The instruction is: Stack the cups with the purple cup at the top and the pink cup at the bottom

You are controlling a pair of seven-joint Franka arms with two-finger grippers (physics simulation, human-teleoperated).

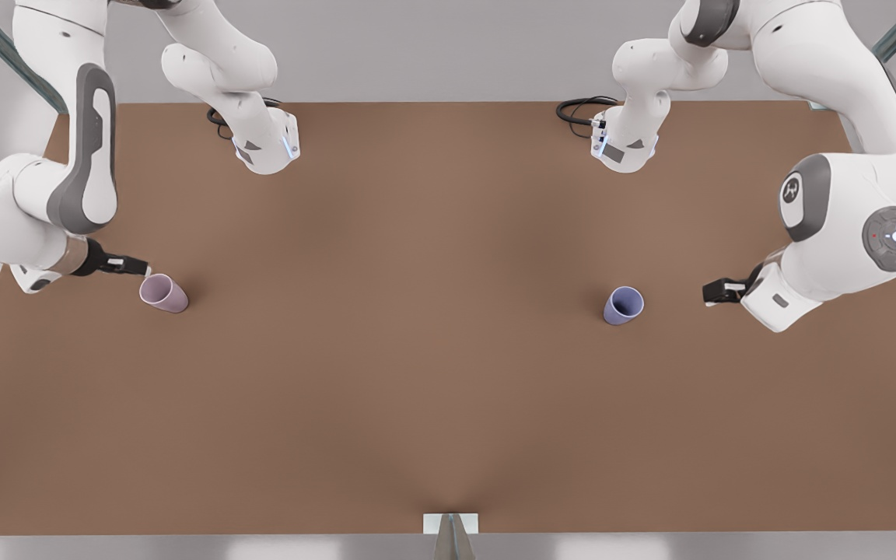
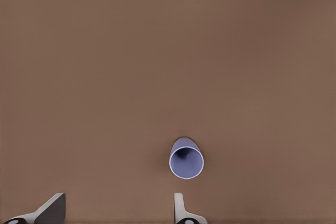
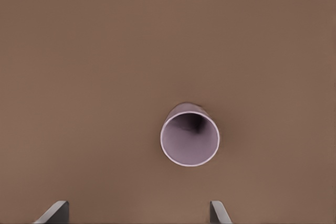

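Observation:
The pink cup point(image 1: 162, 293) stands upright, mouth up, on the brown table at the front view's left. My right gripper point(image 1: 133, 267) hovers just beside and above it, open; the right wrist view looks down into the pink cup point(image 3: 190, 137) past the spread right gripper point(image 3: 136, 211). The purple cup point(image 1: 623, 305) stands upright at the front view's right. My left gripper point(image 1: 716, 292) is a short way off to its right, open. In the left wrist view the purple cup point(image 2: 186, 160) sits just beyond the left gripper point(image 2: 118, 208). Nothing is held.
The brown table point(image 1: 448, 404) stretches wide and bare between the two cups. Black cables point(image 1: 582, 109) loop near the arms at the back edge. A small white mount point(image 1: 450, 525) sits at the middle of the front edge.

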